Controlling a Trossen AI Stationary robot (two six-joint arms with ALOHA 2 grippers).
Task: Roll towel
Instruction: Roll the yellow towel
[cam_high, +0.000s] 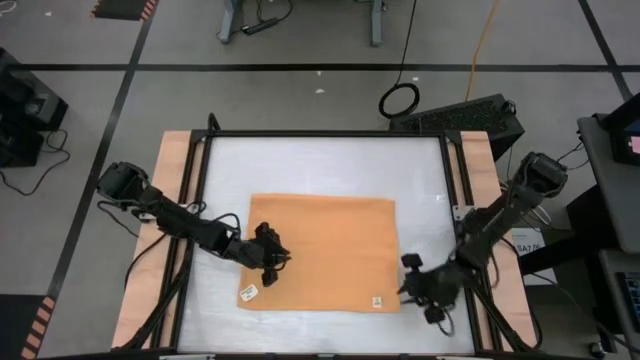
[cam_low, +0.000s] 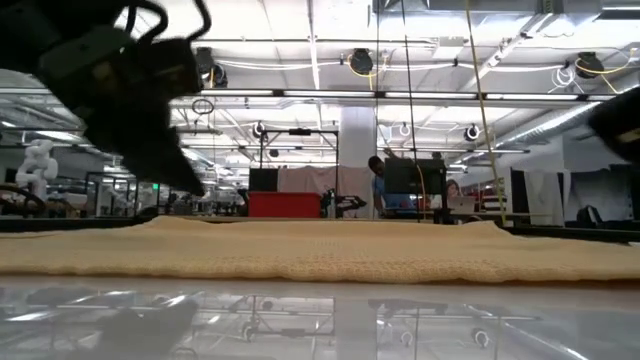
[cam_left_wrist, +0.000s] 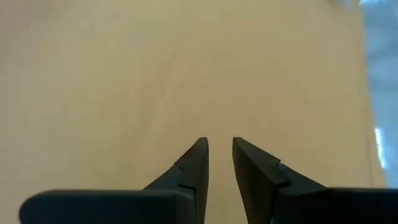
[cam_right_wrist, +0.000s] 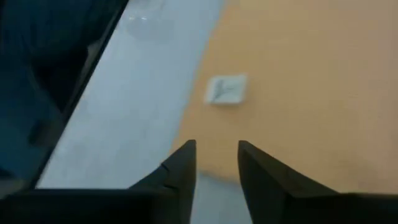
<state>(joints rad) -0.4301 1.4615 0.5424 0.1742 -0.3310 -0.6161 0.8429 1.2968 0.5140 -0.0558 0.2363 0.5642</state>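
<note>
The towel (cam_high: 322, 251) lay flat on the tabletop (cam_high: 420, 170). The left pincer (cam_high: 272, 258), slightly spread, hovered over its left part; the right pincer (cam_high: 418, 285), slightly spread, stood by the tagged corner. Uneven pinching would likely skew the roll.

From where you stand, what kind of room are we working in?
Probably a large open lab or workshop: exposed ceiling pipes and lights, equipment stations with a red cabinet behind the table, and taped floor lines around the framed white worktable.
</note>
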